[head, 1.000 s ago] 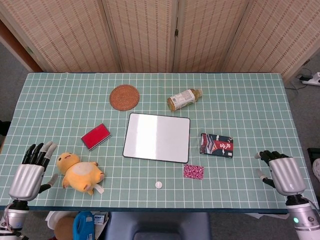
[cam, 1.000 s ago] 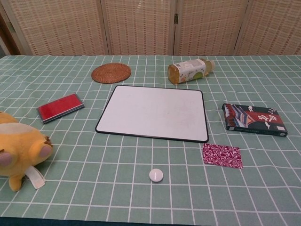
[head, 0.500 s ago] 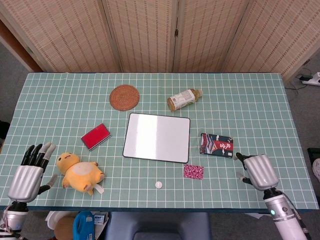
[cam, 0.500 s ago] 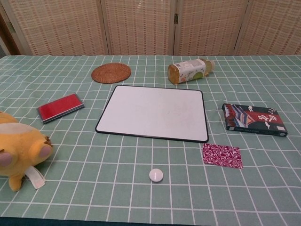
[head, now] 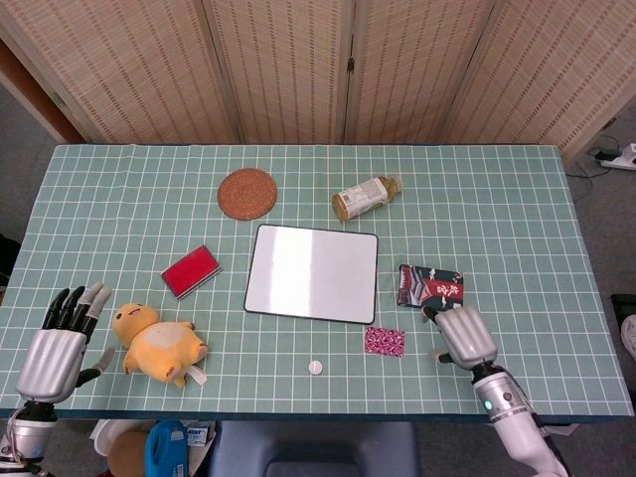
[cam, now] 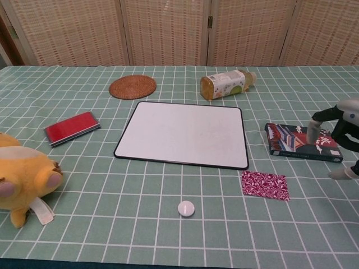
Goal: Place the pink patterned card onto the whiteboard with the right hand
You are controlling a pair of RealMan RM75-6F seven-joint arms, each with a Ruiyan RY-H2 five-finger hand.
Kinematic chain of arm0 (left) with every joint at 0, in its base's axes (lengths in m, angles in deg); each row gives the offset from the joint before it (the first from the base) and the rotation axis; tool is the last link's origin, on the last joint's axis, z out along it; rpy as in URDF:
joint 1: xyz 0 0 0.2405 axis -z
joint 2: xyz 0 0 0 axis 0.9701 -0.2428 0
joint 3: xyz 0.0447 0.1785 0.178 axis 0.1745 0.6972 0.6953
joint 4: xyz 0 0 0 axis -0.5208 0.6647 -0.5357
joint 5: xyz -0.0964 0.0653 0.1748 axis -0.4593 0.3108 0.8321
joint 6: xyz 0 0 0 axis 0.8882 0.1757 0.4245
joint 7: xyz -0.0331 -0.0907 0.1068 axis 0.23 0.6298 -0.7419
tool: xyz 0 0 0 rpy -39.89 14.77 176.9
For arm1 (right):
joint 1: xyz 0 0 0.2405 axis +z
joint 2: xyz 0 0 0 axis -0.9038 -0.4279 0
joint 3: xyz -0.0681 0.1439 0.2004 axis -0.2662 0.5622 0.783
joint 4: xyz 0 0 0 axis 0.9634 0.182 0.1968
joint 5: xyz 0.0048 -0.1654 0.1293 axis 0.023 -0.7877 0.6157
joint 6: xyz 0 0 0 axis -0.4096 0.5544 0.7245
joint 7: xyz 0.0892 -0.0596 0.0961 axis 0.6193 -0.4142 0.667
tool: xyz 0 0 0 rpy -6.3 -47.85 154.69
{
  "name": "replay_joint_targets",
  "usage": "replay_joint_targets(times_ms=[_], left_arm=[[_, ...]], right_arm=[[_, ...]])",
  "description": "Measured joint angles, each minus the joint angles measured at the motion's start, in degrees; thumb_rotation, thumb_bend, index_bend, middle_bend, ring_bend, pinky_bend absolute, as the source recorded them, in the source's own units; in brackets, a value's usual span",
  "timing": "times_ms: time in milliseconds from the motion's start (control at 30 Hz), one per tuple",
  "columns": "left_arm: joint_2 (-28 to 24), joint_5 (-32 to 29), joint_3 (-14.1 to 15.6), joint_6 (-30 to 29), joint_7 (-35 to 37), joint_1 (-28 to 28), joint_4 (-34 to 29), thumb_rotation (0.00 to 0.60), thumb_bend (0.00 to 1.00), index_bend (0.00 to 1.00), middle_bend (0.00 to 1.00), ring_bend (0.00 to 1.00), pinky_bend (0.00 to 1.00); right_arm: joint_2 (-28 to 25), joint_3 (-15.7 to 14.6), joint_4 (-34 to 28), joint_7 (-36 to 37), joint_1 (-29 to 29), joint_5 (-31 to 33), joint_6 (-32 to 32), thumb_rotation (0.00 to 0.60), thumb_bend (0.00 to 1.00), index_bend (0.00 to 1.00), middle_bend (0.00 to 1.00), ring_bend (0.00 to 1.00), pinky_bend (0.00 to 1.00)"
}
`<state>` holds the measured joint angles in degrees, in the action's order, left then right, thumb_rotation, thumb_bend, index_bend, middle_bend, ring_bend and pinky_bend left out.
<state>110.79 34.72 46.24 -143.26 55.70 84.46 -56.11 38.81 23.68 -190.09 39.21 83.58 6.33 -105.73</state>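
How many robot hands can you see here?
2. The left hand sits at the table's near left corner beside the yellow plush toy; the right hand is right of the pink card.

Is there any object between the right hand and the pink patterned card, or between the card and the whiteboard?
Nothing visible. Only bare tablecloth lies between the right hand and the pink patterned card, and between the card and the whiteboard. The dark box lies behind that path.

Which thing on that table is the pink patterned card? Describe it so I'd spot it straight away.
Find the whiteboard in the middle of the green checked table. Just off its near right corner lies the pink patterned card, flat on the cloth, left of the right hand. It is small, thin and magenta with white squiggles, unlike the dark box behind it and the white disc to its left.
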Motion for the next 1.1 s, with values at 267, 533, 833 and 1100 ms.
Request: replay_joint_targets(times_ms=[267, 533, 833, 1100], left_arm=[[0.2, -0.1, 0.1, 0.2, -0.1, 0.0, 0.2, 0.6, 0.28, 0.02, 0.01, 0.01, 0.0], [0.2, -0.4, 0.0, 0.4, 0.0, 0.0, 0.5, 0.6, 0.28, 0.02, 0.01, 0.01, 0.0], [0.5, -0.7, 0.1, 0.5, 0.2, -0.1, 1.0, 0.6, 0.28, 0.02, 0.01, 0.01, 0.0], [0.7, -0.8, 0.1, 0.3, 0.5, -0.3, 1.5, 0.6, 0.28, 0.02, 0.01, 0.01, 0.0]], right_arm=[[2.2, 0.8, 1.1, -2.5, 4.9, 8.2, 7.1, 0.6, 0.24, 0.39, 0.86, 0.94, 1.0], [5.1, 1.6, 3.5, -3.6, 10.3, 15.1, 11.7, 0.6, 0.52, 0.37, 0.88, 0.95, 1.0], [6.6, 1.0, 5.6, -4.7, 14.3, 21.0, 14.1, 0.6, 0.55, 0.37, 0.89, 0.95, 1.0], [7.7, -0.3, 6.9, -4.7, 16.8, 23.3, 14.8, 0.6, 0.55, 0.37, 0.89, 0.95, 1.0]])
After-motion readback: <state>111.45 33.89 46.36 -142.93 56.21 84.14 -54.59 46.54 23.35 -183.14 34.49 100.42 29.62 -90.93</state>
